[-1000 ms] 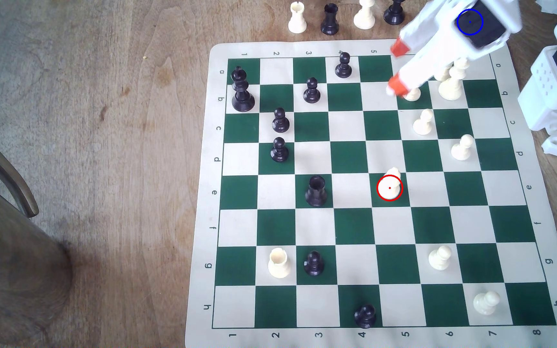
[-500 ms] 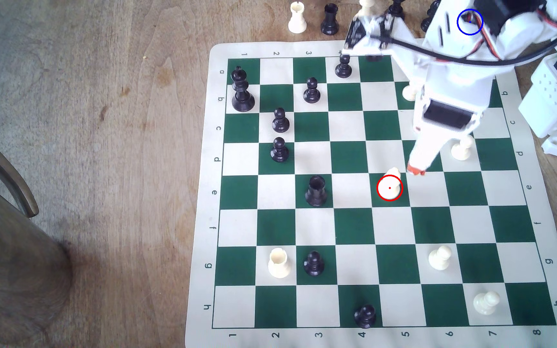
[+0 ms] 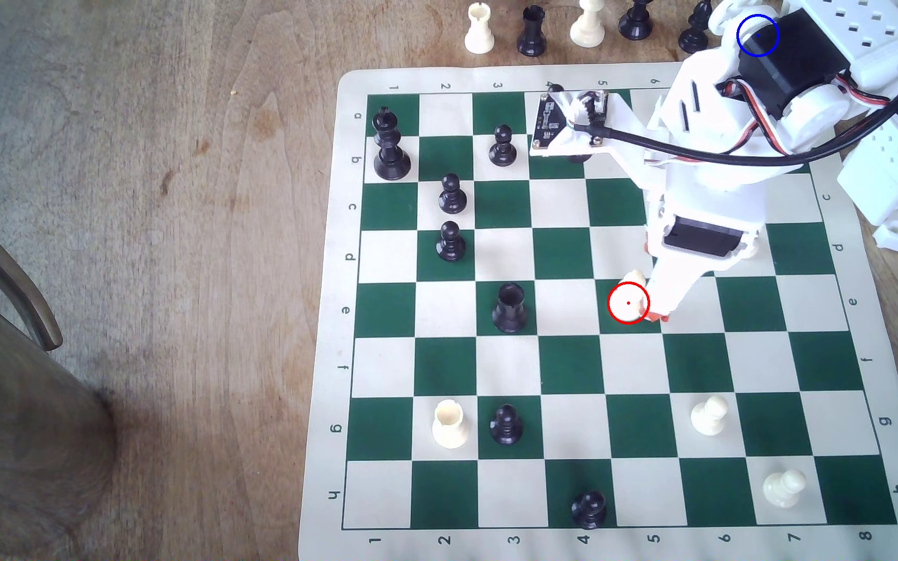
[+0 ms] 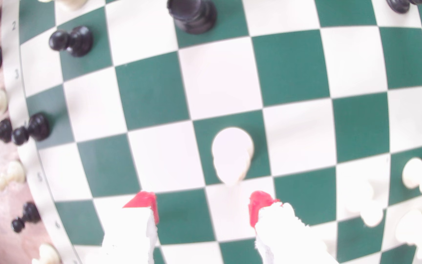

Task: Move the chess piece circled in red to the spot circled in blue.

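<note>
Right now your wooden table (image 3: pixel 166 162) carries the green-and-cream chess mat (image 3: pixel 571 372), which lies toward the exterior view's right. Over the mat's far right part you have the white arm (image 3: pixel 706 162), reaching down toward row e; its black cable (image 3: pixel 679 148) crosses in front of it and a small circuit board (image 3: pixel 549 121) juts out over rows a and b. The blue circle (image 3: pixel 758 35) sits past the mat's far edge, and the arm's black motor covers that patch, so you cannot see the wood beneath it. Beside it, off the mat, stands a line of captured pieces, among them a cream rook (image 3: pixel 478 29). On the mat you have a black king (image 3: pixel 390 145) on b1, a black rook (image 3: pixel 509 307) on e3 and a second cream rook (image 3: pixel 448 424) on g2. Your target pawn (image 3: pixel 631 296) (image 4: pixel 231 154) stands upright on the green square e5, ringed in red. Your gripper (image 3: pixel 657 317) (image 4: pixel 203 208) is just beside it on the exterior view's right; in the wrist view the two red-tipped fingers (image 4: pixel 145 203) stand spread apart, the pawn ahead of the gap and not between them, nothing grasped
</note>
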`<action>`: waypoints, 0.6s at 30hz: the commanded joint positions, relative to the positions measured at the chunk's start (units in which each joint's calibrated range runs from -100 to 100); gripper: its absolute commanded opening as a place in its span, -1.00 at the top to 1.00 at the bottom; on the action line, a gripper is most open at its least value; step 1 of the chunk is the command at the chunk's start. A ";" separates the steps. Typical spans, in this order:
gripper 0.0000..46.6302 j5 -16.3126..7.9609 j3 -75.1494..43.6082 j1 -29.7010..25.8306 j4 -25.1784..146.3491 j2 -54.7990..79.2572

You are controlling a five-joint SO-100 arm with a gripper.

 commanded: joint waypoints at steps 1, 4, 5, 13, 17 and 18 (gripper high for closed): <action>0.16 0.78 -1.41 1.62 -2.57 0.28; 0.15 0.83 1.04 1.70 -5.19 0.53; 0.15 0.88 1.49 1.70 -5.44 0.53; 0.16 1.07 5.12 1.23 -7.89 0.87; 0.16 0.88 6.75 0.68 -9.29 1.47; 0.16 0.83 6.93 0.45 -9.37 1.72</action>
